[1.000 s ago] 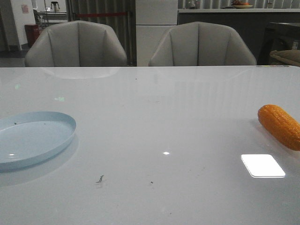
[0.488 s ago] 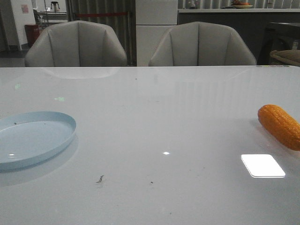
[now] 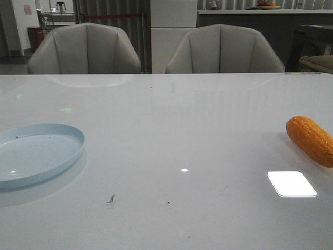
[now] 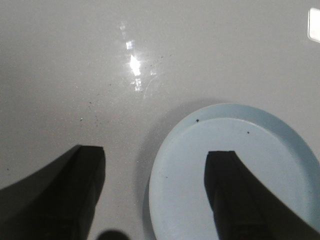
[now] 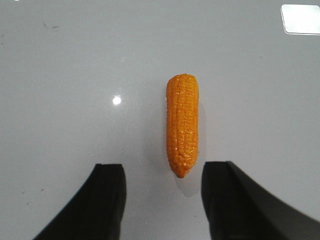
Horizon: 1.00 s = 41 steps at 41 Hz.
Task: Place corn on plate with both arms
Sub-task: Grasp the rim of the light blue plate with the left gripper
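Note:
The orange corn [image 3: 310,139] lies on the white table at the far right edge of the front view. In the right wrist view the corn [image 5: 183,124] lies lengthwise just ahead of my right gripper [image 5: 162,172], which is open and empty above the table. The pale blue plate [image 3: 36,153] sits at the left of the table. In the left wrist view the plate [image 4: 250,150] lies under my open, empty left gripper [image 4: 155,157]; one finger is over the plate, the other over bare table. Neither gripper shows in the front view.
Two grey chairs [image 3: 86,49] stand behind the table's far edge. A bright light reflection [image 3: 291,184] lies on the table near the corn. Small dark specks [image 3: 111,198] dot the table's middle front.

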{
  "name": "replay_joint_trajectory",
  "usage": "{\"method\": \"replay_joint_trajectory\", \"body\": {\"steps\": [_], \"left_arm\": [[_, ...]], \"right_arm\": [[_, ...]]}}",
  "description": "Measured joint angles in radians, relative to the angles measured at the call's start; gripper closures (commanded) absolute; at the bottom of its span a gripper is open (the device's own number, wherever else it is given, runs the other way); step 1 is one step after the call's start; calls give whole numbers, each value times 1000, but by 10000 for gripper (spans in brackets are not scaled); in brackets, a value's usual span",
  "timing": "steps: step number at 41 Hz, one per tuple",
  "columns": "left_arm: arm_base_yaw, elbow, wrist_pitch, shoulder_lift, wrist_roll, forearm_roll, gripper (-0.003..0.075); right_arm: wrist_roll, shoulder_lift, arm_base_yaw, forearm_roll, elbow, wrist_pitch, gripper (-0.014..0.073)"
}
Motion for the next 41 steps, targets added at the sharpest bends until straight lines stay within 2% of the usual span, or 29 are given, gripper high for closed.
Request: {"method": "replay_joint_trajectory", "body": {"steps": [14,24,26,29,38,41], "left_arm": [[0,-214,167,328,28,-2,230],[0,-268,230,438,34,-2,235],[0,-270,230,446,34,-3,260],[0,-272,233,456,34,-4,335],[0,-281,251,475,34,-2,629],[0,-283,259,476,34,-4,624]], "right_arm": [[0,0,0,0,0,1,140],[0,0,0,0,0,1,140],[0,0,0,0,0,1,140],[0,0,0,0,0,1,140],[0,0,0,0,0,1,140],[0,0,0,0,0,1,140]]}}
